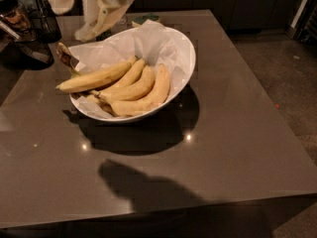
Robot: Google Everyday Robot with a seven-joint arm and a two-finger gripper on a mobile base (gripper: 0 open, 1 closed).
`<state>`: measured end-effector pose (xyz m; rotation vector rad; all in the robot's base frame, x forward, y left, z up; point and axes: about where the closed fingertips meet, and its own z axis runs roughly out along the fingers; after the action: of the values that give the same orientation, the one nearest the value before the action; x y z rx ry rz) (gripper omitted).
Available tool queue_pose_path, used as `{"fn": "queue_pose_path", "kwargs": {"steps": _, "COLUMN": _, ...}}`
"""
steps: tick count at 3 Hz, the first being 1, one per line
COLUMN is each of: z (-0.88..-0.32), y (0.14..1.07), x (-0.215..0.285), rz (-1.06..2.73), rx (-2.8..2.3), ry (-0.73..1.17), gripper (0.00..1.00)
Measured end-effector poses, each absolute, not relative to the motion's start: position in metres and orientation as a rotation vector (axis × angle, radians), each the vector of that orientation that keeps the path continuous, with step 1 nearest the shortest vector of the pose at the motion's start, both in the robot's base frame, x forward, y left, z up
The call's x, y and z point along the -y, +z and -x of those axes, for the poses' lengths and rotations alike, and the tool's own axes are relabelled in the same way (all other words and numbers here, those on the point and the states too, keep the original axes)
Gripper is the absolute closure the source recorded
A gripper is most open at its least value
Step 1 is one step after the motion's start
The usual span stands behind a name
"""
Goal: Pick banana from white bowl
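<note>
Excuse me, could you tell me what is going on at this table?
A one-armed robot is set to pick a banana from the white bowl. Its gripper hangs above and behind the bowl's left rim, seemingly clear of the bananas. The bunch lies in the paper-lined bowl on the dark table, and no banana is lifted yet.

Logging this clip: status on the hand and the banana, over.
Hand raised beyond white bowl's far-left rim, clear of fruit. Banana bunch lying in bowl, not gripped. Green can behind bowl, not in the way.
</note>
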<state>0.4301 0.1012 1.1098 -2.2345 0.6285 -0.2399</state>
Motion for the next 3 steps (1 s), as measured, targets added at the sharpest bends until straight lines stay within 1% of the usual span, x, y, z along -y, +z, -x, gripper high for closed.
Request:
{"fn": "queue_pose_path", "kwargs": {"steps": 1, "z": -0.460, "y": 1.109, "x": -0.095, "rz": 2.295, "rx": -0.657, "ry": -0.141, "gripper": 0.10}}
{"fn": "queue_pose_path", "kwargs": {"steps": 2, "z": -0.485, "y": 1.091, "x": -0.085, "rz": 2.355, "rx": -0.701, "ry": -0.012, "gripper": 0.00}}
{"fn": "queue_pose_path", "kwargs": {"steps": 3, "z": -0.498, "y": 1.072, "x": -0.077, "rz": 2.347, "rx": -0.748, "ry": 0.085, "gripper": 0.00}}
